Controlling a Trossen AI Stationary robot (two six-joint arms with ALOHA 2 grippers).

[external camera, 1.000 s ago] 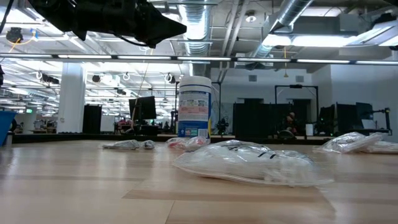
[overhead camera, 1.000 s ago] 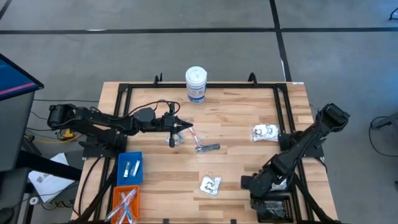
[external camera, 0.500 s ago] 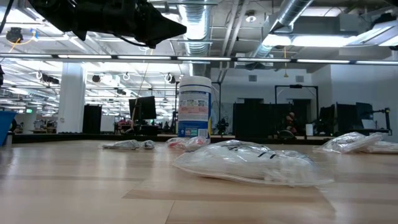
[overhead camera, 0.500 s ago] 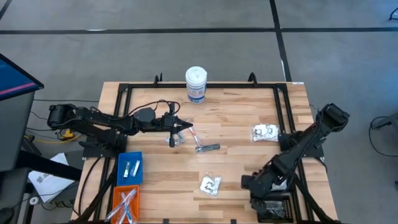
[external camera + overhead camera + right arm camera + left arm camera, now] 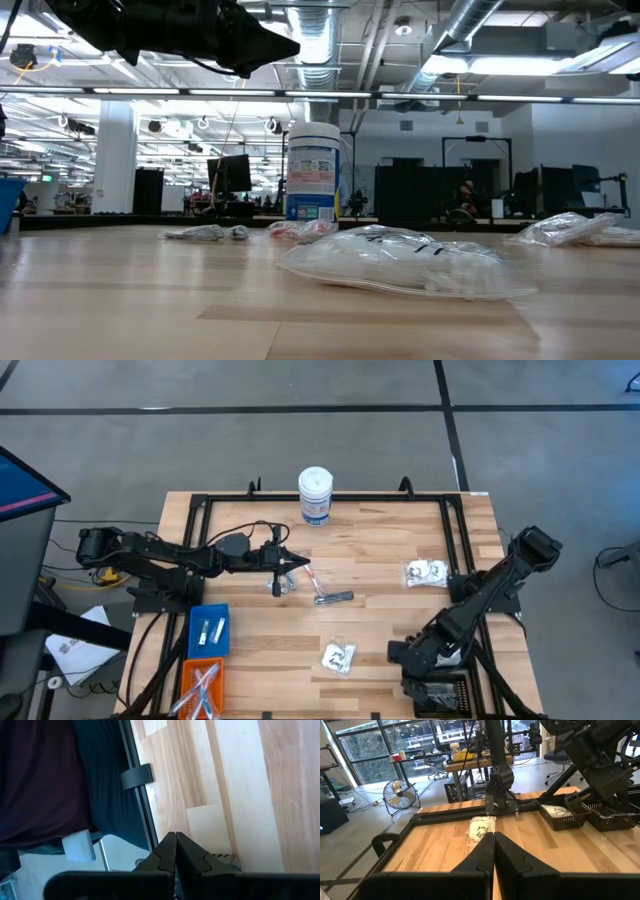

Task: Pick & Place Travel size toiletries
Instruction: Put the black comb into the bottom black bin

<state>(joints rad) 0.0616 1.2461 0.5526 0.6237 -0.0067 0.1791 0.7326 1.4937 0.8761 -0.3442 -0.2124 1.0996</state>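
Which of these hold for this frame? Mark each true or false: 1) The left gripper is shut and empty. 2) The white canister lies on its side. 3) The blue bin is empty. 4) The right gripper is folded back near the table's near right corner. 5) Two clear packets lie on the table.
1) True: the left gripper is shut above the table, holding nothing.
2) False: the white canister stands upright.
3) False: the blue bin holds small tubes.
4) True: the right gripper rests there, shut.
5) True: one packet near the front, another packet to the right.
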